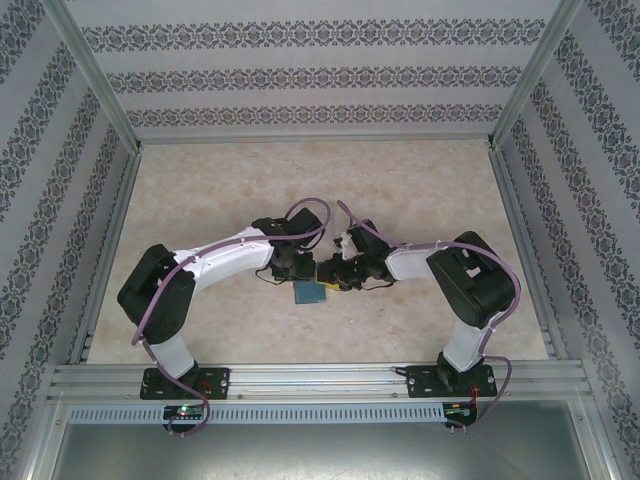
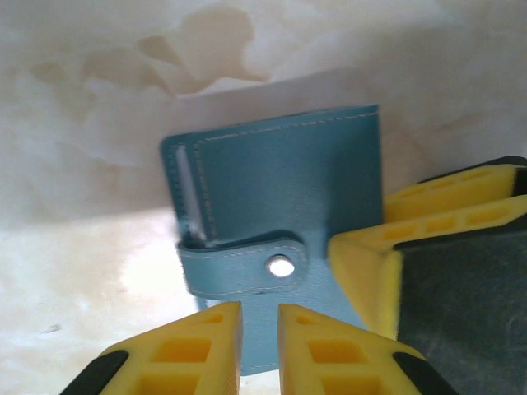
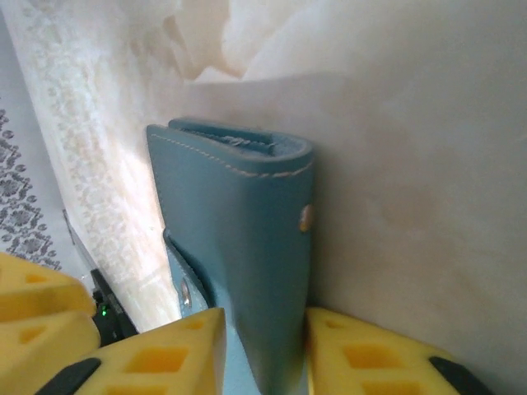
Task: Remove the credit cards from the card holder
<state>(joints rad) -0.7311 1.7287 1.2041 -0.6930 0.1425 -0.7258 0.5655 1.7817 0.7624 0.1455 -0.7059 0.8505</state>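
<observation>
The card holder (image 2: 280, 189) is a teal-blue wallet, closed, with its strap snapped down by a silver stud. It lies between both grippers at the table's middle (image 1: 308, 293). My left gripper (image 2: 259, 306) hovers over its far edge, jaws a narrow gap apart, and the wallet's face shows through that gap. My right gripper (image 3: 263, 317) straddles the wallet's edge: one finger touches it and the other stands slightly off it. A right finger (image 2: 362, 271) overlaps the wallet's lower right corner. The credit cards are hidden inside.
The marble-patterned table (image 1: 300, 180) stretches away behind the arms. Patterned walls and aluminium frame posts (image 1: 95, 80) close in the sides and back. A metal rail (image 1: 320, 378) runs along the near edge by both bases.
</observation>
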